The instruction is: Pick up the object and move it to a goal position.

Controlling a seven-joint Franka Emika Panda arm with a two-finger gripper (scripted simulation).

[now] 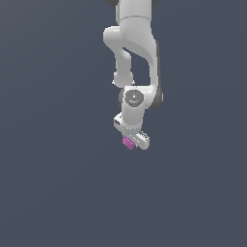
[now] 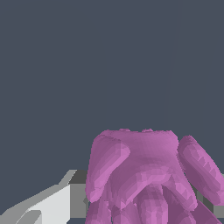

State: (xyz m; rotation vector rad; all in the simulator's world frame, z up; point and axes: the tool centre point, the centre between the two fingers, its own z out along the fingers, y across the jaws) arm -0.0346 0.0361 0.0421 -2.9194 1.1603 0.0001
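Note:
The object [image 1: 128, 143] is a small magenta-pink knobbly lump, sitting at the tip of the white arm in the middle of the exterior view. My gripper [image 1: 132, 141] is tilted and shut on it, with the lump poking out toward the exterior view's left of the fingers. In the wrist view the object [image 2: 144, 175] looms large, its rounded lobes filling the gap between the fingers. One white and grey finger [image 2: 57, 203] presses against its side. The other finger is mostly hidden behind the lump.
A plain dark grey-blue surface surrounds the arm in both views. The arm's white links [image 1: 135, 43] come down from the upper edge of the exterior view. No other objects or markers show.

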